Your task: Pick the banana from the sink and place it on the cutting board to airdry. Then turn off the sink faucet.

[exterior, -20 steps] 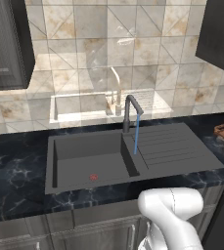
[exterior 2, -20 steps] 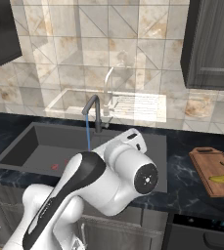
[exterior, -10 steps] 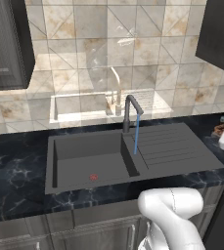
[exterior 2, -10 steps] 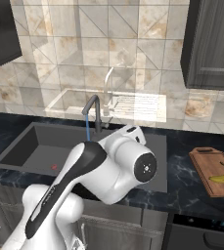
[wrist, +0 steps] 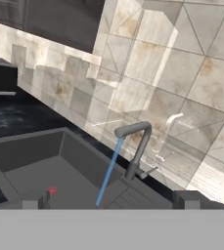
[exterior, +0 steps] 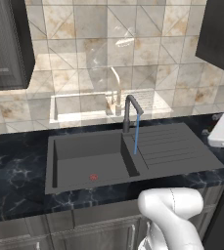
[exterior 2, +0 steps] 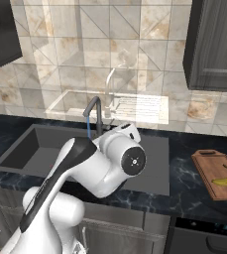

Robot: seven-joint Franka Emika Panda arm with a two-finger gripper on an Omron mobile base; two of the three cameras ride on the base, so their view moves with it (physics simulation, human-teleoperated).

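Observation:
The banana lies on the brown cutting board at the right end of the counter, free of the gripper. The dark grey sink holds only its red drain ring. The sink faucet stands behind the basin with a thin blue water stream running. In the hand view my gripper is open with nothing between its fingertips, and it faces the faucet and the basin. My white hand hovers over the counter right of the drainboard.
My bulky white arm rises in front of the sink in the right base view and hides part of the drainboard. The tiled wall behind mirrors a pale sink and tap. Dark cabinets hang at the upper left and upper right.
My arm has swung and the hand has drifted slightly left, from the cutting board side toward the sink. The banana stays on the board and the water keeps running.

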